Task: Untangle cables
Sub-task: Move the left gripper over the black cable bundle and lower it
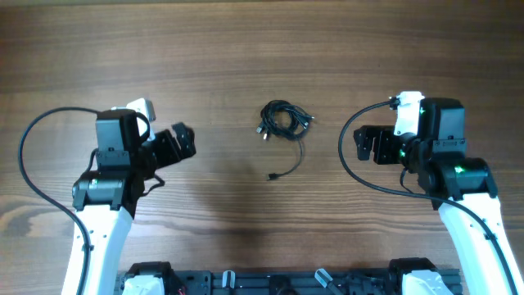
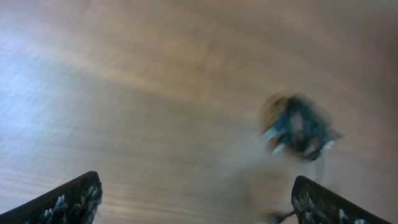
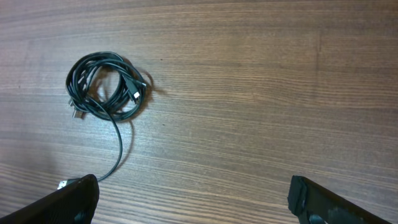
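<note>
Cable bundle on table, between left claw and right claw

Bare tabletop lies between left gripper, right gripper and the cable bundle. Sole obstacle: bundle, mid-table, one tail trailing toward the robot base.

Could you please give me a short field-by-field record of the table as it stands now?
surface: wooden table
cable bundle: black, coiled and tangled, lying near the table's middle, between the two arms
loose end: one strand trails out of the coil toward the robot's base and ends in a plug
left gripper: open, pointed toward the bundle, apart from it
right gripper: open, pointed toward the bundle, apart from it
contact: neither gripper touches the cables
image quality: left wrist view blurred; overhead and right wrist views sharp
</note>
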Controlling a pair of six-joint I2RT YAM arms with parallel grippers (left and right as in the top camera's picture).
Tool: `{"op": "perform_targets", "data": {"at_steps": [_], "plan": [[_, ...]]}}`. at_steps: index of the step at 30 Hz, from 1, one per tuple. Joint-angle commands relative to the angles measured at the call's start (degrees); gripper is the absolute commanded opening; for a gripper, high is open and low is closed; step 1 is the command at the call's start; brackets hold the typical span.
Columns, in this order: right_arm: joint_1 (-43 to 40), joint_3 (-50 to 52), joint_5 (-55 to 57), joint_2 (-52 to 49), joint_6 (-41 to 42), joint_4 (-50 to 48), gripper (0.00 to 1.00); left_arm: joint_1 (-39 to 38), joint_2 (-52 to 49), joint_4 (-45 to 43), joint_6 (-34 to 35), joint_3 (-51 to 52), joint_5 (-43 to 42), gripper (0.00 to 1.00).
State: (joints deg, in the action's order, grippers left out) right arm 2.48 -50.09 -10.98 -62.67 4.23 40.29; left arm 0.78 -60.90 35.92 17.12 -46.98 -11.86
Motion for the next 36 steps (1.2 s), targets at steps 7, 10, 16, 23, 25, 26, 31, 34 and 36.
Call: {"op": "perform_targets", "data": {"at_steps": [7,10,16,23,25,26,31,34,36], "plan": [[0.2,-1.2,-1.1,-0.3,-0.8,-0.1,1.00,-6.7,-6.8,-3.7,2.8,-11.4,2.7,0.96],[0.2,-1.2,-1.1,-0.3,-0.8,-0.1,1.00,-9.0,-12.2,-2.7,2.9,-16.9,2.8,0.96],[0.2,-1.2,-1.1,-0.3,-0.8,-0.1,1.00,-13.9,-22.7,-3.8,4.4,-22.5,3.9,0.91],[0.2,-1.2,-1.1,-0.3,-0.8,-0.2,1.00,-20.9,-33.5,-8.8,4.6,-22.5,4.1,0.86],[0.2,-1.2,-1.1,-0.3,-0.8,-0.1,1.00,-22.8,-36.3,-10.9,4.6,-22.5,4.1,0.84],[0.2,-1.2,-1.1,-0.3,-0.8,-0.1,1.00,-23.6,-37.7,-11.9,4.6,-22.5,4.1,0.82],[0.2,-1.2,-1.1,-0.3,-0.8,-0.1,1.00,-26.9,-43.4,-17.3,4.6,-22.5,5.8,0.66],[0.2,-1.2,-1.1,-0.3,-0.8,-0.1,1.00,-28.5,-45.7,-19.5,4.6,-22.5,8.4,0.61],[0.2,-1.2,-1.1,-0.3,-0.8,-0.1,1.00,-29.5,-46.9,-20.4,4.6,-22.5,10.4,0.61]]}}
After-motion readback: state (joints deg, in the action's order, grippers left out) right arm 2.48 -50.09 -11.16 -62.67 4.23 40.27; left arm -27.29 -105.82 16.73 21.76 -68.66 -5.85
